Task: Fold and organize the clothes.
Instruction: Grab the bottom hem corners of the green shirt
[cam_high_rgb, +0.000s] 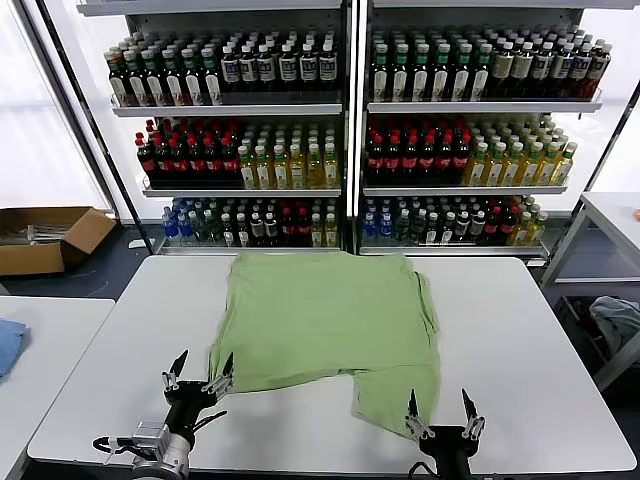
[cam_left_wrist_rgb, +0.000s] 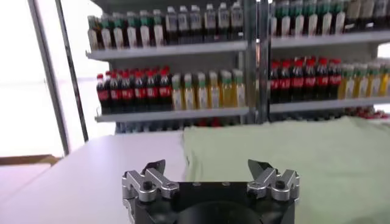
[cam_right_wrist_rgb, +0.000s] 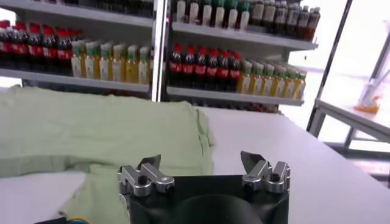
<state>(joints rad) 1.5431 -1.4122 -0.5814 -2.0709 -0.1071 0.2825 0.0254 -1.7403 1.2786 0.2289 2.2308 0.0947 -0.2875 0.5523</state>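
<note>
The clothes, a light green shirt (cam_high_rgb: 325, 320), lie spread flat on the white table (cam_high_rgb: 520, 330), plain side up, with one part folded toward the near right corner. My left gripper (cam_high_rgb: 201, 375) hovers open at the shirt's near left corner, nothing between its fingers. Over the shirt's near right flap my right gripper (cam_high_rgb: 440, 408) is open too and holds nothing. In the left wrist view the left gripper (cam_left_wrist_rgb: 207, 165) points toward the shirt (cam_left_wrist_rgb: 292, 152). The right wrist view has the right gripper (cam_right_wrist_rgb: 200, 161) above the shirt (cam_right_wrist_rgb: 91, 131).
Shelves of bottles (cam_high_rgb: 340, 130) stand behind the table. A cardboard box (cam_high_rgb: 45, 238) sits on the floor at far left. A second table (cam_high_rgb: 40, 350) with a blue cloth (cam_high_rgb: 8, 342) is at left. Another table (cam_high_rgb: 610, 215) stands at right.
</note>
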